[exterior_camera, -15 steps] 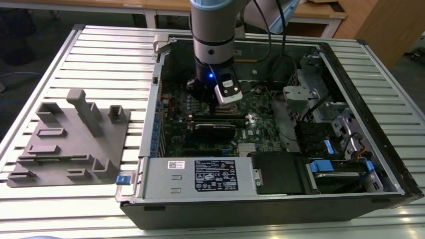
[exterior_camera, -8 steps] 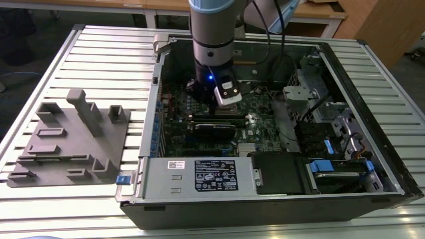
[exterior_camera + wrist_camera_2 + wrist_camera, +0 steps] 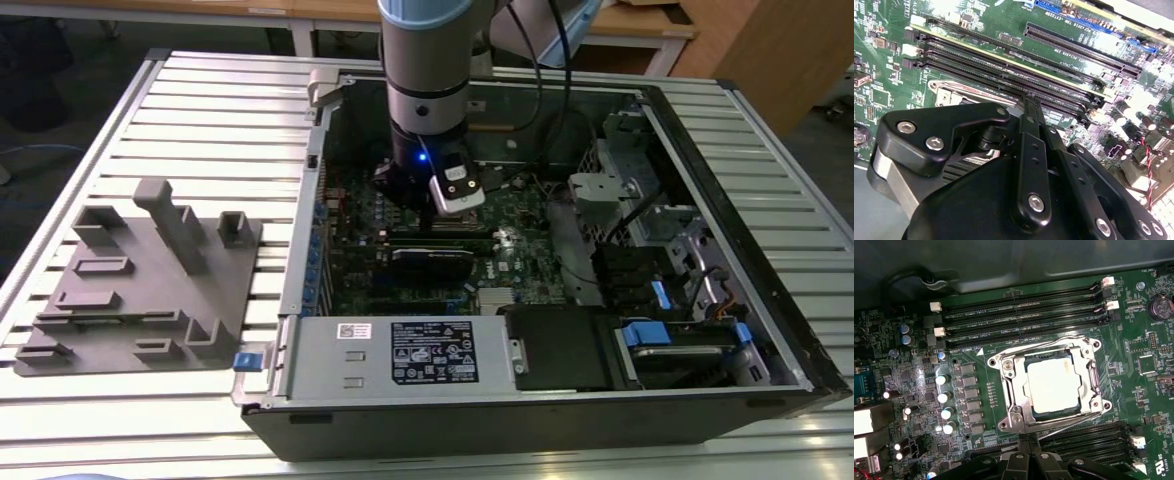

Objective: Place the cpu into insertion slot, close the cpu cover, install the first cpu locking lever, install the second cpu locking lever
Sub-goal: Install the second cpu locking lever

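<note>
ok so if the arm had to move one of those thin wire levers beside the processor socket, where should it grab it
Probably the bent end of the lever beside the metal cover over the chip, where the wire kinks outward. The rest of the wire lies tight against the frame. Come from above, since the board lies flat under the gripper and memory slots flank the socket.

Green motherboard (image 3: 1134, 390) all around the silvery cpu cover (image 3: 1014, 410), pale silver-grey cpu (image 3: 1054, 385) in its middle, black memory slots (image 3: 1019, 315) beside it, matte black gripper (image 3: 1029, 107).
</note>
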`<move>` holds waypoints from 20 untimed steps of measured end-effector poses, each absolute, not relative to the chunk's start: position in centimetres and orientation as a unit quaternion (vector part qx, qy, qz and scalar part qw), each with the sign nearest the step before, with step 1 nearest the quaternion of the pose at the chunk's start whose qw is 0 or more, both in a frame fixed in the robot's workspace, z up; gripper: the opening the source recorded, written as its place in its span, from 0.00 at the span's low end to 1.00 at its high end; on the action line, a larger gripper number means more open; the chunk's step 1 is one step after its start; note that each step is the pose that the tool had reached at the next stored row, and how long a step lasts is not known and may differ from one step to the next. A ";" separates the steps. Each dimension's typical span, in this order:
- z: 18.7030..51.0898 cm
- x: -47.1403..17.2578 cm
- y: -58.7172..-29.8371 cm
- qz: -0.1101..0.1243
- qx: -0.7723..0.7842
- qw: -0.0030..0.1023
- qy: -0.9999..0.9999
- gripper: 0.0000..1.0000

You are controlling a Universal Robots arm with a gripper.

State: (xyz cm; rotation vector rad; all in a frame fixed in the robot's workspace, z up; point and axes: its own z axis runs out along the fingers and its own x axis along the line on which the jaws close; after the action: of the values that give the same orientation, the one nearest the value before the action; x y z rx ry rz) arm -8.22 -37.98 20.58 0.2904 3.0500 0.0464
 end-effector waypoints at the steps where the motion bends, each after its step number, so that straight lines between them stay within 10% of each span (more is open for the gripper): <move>1: 20.6 -8.3 -38.0 0.015 0.095 0.039 0.995 0.11; 20: 20.1 -8.8 -38.0 0.026 0.095 0.038 0.994 0.11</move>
State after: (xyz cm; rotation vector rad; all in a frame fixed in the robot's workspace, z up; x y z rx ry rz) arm -8.79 -37.99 20.11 0.2918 3.0513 0.0794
